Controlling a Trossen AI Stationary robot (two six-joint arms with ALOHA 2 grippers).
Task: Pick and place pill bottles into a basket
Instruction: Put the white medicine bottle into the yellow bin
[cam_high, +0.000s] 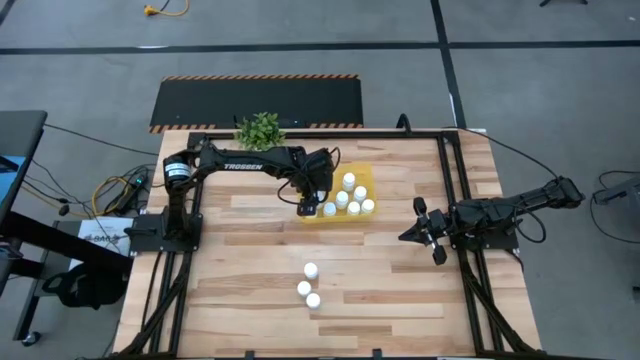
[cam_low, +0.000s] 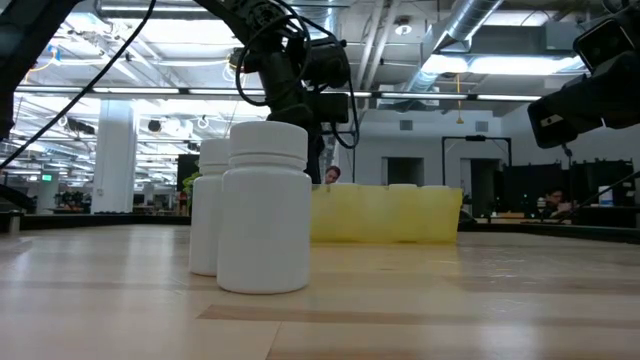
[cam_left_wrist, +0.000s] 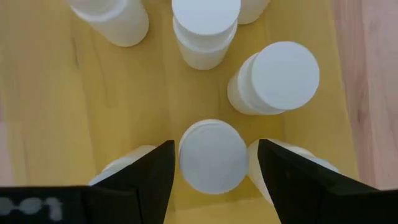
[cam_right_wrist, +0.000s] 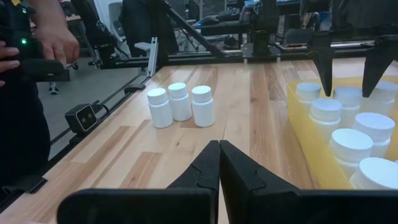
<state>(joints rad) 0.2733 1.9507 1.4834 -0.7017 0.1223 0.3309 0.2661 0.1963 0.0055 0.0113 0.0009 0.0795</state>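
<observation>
A: Left wrist view: left gripper (cam_left_wrist: 213, 180) fingers are parted around a pill bottle (cam_left_wrist: 212, 155) standing inside the basket (cam_left_wrist: 56, 118).
B: Right gripper (cam_right_wrist: 219, 163) is pressed together near desk's right edge; three bottles (cam_high: 309, 285) are left near front edge.

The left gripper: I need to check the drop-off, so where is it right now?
In the high view, the left gripper is over the yellow basket's left end, its fingers standing either side of an upright pill bottle on the basket floor.
</observation>
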